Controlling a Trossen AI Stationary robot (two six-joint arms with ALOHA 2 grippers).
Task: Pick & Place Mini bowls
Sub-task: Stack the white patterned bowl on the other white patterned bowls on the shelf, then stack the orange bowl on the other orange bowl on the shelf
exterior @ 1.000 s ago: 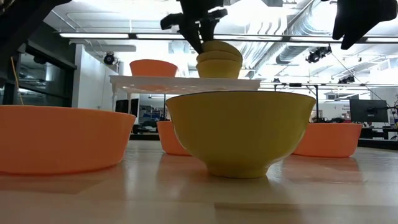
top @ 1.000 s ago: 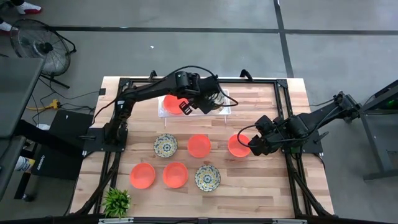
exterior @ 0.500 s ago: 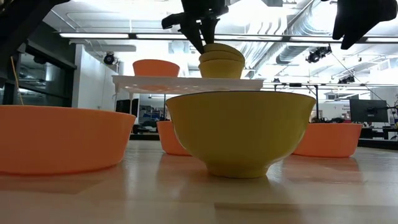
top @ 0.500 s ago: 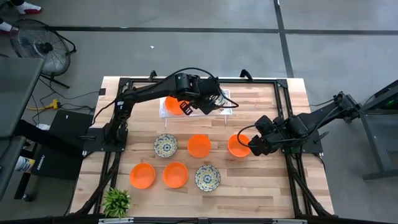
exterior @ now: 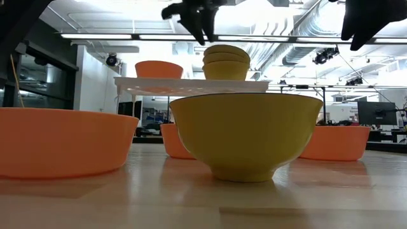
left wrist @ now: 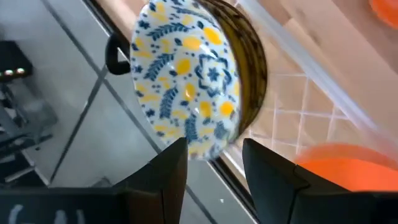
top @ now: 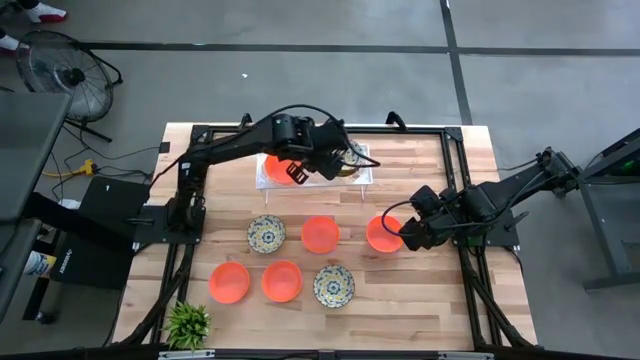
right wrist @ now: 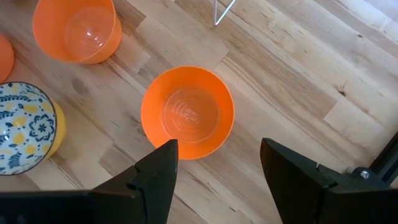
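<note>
The mini bowls are spread over a wooden surface and a raised white tray at its far side. On the tray sits one orange bowl toward the left, and beside it a stack of patterned bowls (three yellow-sided bowls nested, as the low view shows them). In the left wrist view the top of that stack shows cream with blue leaves and yellow dots.

The left gripper hangs above the tray, just over the stack; its jaws stand apart with nothing between them, and in the low view the fingers are clear of the top bowl's rim.

On the surface in front of the tray, a patterned bowl, an orange bowl and another orange bowl form a row. Nearer the front edge lie two more orange bowls and a second patterned bowl, which fills the middle of the low view.

The right gripper hovers just beside and above the rightmost orange bowl of the middle row, jaws part open and empty, the bowl resting on the wood below them.

A small green plant stands at the front left corner of the surface.
</note>
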